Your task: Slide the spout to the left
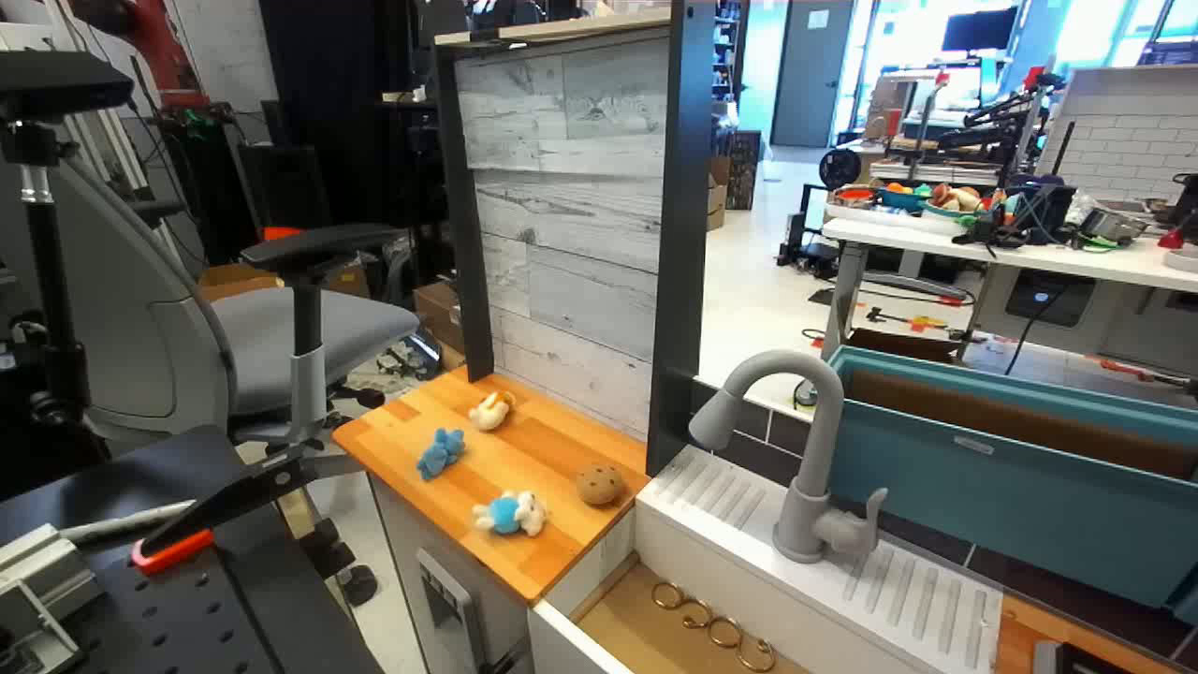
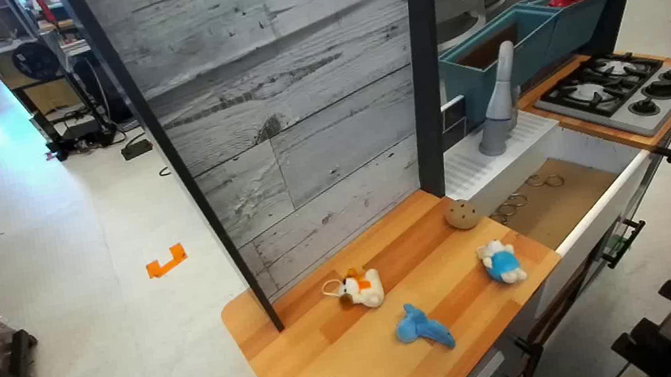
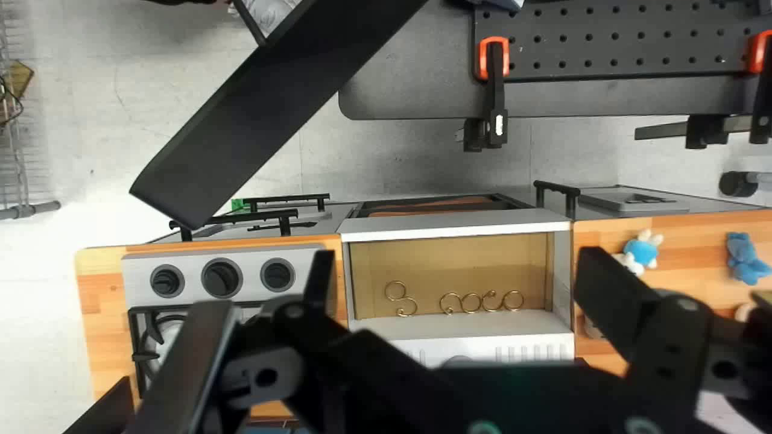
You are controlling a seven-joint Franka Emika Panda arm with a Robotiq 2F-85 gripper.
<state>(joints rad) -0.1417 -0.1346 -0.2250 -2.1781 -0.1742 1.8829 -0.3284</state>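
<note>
Gripper (image 3: 455,274) gapes in the wrist view alone.

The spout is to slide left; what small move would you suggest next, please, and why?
I would probably bring the gripper toward the spout, since no gripper touches it in either exterior view, and the wrist view shows the jaws wide apart, holding nothing.
</note>
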